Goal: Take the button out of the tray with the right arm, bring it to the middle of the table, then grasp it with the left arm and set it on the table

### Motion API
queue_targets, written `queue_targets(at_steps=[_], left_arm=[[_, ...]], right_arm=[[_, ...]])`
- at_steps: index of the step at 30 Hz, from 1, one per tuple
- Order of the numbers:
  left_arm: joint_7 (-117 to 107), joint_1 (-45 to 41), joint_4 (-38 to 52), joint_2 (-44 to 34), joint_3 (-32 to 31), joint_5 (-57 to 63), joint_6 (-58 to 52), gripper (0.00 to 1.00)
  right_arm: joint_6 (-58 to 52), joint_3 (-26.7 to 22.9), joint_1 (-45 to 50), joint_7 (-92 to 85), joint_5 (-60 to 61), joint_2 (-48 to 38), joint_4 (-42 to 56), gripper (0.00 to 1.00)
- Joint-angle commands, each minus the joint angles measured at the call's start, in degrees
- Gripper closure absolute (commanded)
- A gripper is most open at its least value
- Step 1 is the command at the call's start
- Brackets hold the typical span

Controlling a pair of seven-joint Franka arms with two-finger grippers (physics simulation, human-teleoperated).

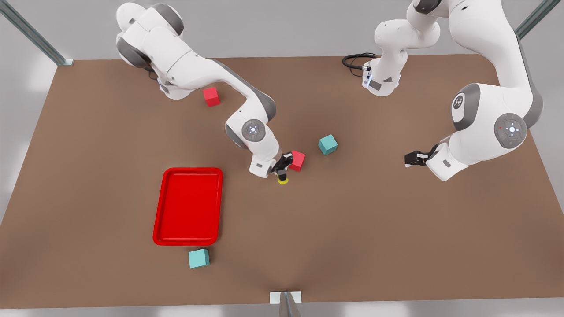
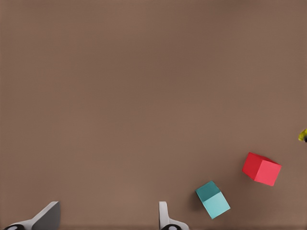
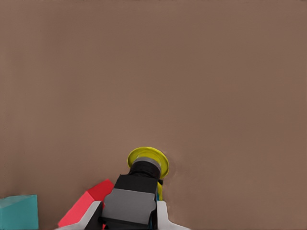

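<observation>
The button has a yellow cap and a black body, and my right gripper is shut on it near the middle of the table. In the right wrist view the button sits between the fingers with its cap pointing away from the wrist, close over the brown surface. The red tray lies empty to the front view's left. My left gripper hangs open at the front view's right, apart from the button. In the left wrist view its fingers stand wide apart and the button's yellow cap shows at the edge.
A red cube sits right beside the right gripper, with a teal cube just beyond it. Another red cube lies at the back under the right arm. A second teal cube sits in front of the tray.
</observation>
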Motion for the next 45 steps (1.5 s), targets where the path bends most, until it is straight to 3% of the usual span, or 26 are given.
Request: queue_targets(at_steps=[1, 3, 7, 8, 9, 13, 16, 17, 18, 20, 22, 24, 25, 28, 30, 32, 34, 35, 36, 41, 43, 45], left_arm=[[-1.1, 0.0, 0.0, -0.1, 0.0, 0.0, -0.2, 0.00], [-1.1, 0.0, 0.0, -0.2, 0.0, 0.0, -0.3, 0.00], [-1.1, 0.0, 0.1, 0.1, 0.0, 0.0, 0.2, 0.00], [-1.5, -0.1, 0.1, 0.2, 0.0, 0.0, 0.4, 0.00], [-1.6, -0.1, 0.1, 0.2, 0.0, 0.0, 0.5, 0.00], [-16.3, -2.5, 0.7, -0.1, -0.5, 1.8, 1.1, 0.00], [-71.2, -13.2, 0.5, -1.2, -2.1, 1.2, 2.5, 0.01], [-82.5, -13.2, -0.5, -2.0, -6.2, 1.3, 1.4, 0.01], [-95.0, -14.9, -4.5, -2.6, -10.3, 1.4, 2.3, 0.01], [-100.9, -18.1, -12.5, -1.8, -10.3, 1.9, 12.4, 0.01], [-99.3, -16.5, -18.6, -1.1, -10.4, 8.2, 17.6, 0.01], [-85.8, -12.2, -23.6, -1.1, -10.4, 12.3, 20.2, 0.01], [-85.6, -12.0, -31.5, -2.1, -10.4, 16.8, 29.2, 0.01], [-75.8, -11.9, -33.8, -2.1, -10.5, 17.6, 30.8, 0.01], [-55.8, -10.5, -35.4, -3.8, -10.8, 17.7, 30.7, 0.01], [-42.4, -4.3, -36.8, -5.4, -20.6, 17.3, 30.6, 0.01], [-23.8, 16.2, -41.7, -8.0, -40.1, 16.7, 31.9, 0.01], [-21.1, 20.9, -45.5, -7.5, -44.9, 16.7, 37.6, 0.01], [-20.7, 20.3, -48.5, -7.1, -45.2, 17.1, 42.9, 0.01], [-10.3, 21.4, -54.6, -6.8, -45.4, 21.3, 47.8, 0.00], [-10.3, 24.8, -53.7, 0.0, -45.3, 32.5, 51.1, 0.00], [-6.5, 25.1, -53.3, 1.8, -45.1, 35.7, 50.9, 0.00]], right_arm=[[-0.8, -5.8, 7.4, 21.7, 5.6, 4.0, 6.6, 0.47], [0.3, -12.1, 13.1, 22.5, 9.2, 8.6, 12.7, 0.47], [5.0, -17.1, 12.8, 21.3, 9.6, 13.9, 17.4, 0.47], [5.0, -17.8, 12.5, 20.7, 9.6, 14.7, 18.3, 0.34], [4.9, -17.8, 11.9, 20.5, 9.5, 14.6, 18.3, 0.00], [3.9, -17.2, 7.8, 15.9, 9.5, 12.7, 17.6, 0.00], [-5.4, -15.7, 0.1, 1.7, 9.7, 7.7, 14.2, 0.00], [-6.2, -11.8, -4.8, -1.3, 9.7, 6.3, 12.6, 0.00], [-12.2, -10.5, -9.0, -6.6, 9.5, 4.6, 12.5, 0.00], [-25.5, -10.5, -14.5, -12.7, 9.0, -0.6, 12.8, 0.00], [-32.2, -11.0, -19.4, -19.6, 5.8, -3.7, 13.2, 0.00], [-31.6, -11.0, -20.5, -20.6, 4.5, -3.1, 12.9, 0.00], [-31.2, -10.9, -20.4, -21.0, 1.9, -2.6, 12.7, 0.00], [-30.9, -11.4, -20.8, -25.2, 1.6, -0.4, 13.4, 0.00], [-29.6, -11.5, -20.8, -28.2, -1.7, -0.3, 13.4, 0.00], [-28.7, -11.6, -21.4, -27.6, -1.8, -0.3, 13.4, 0.00], [-28.3, -11.9, -20.7, -27.4, -6.0, -0.3, 13.4, 0.00], [-28.0, -11.9, -20.4, -27.3, -7.6, -0.3, 13.4, 0.00], [-28.0, -11.9, -20.6, -27.3, -8.3, -0.3, 13.4, 0.00], [-28.0, -11.9, -22.8, -28.2, -8.0, 0.4, 13.5, 0.00], [-28.0, -11.9, -23.1, -28.2, -8.0, 0.5, 13.5, 0.00], [-28.0, -11.9, -23.5, -28.2, -7.9, 0.5, 13.5, 0.00]])
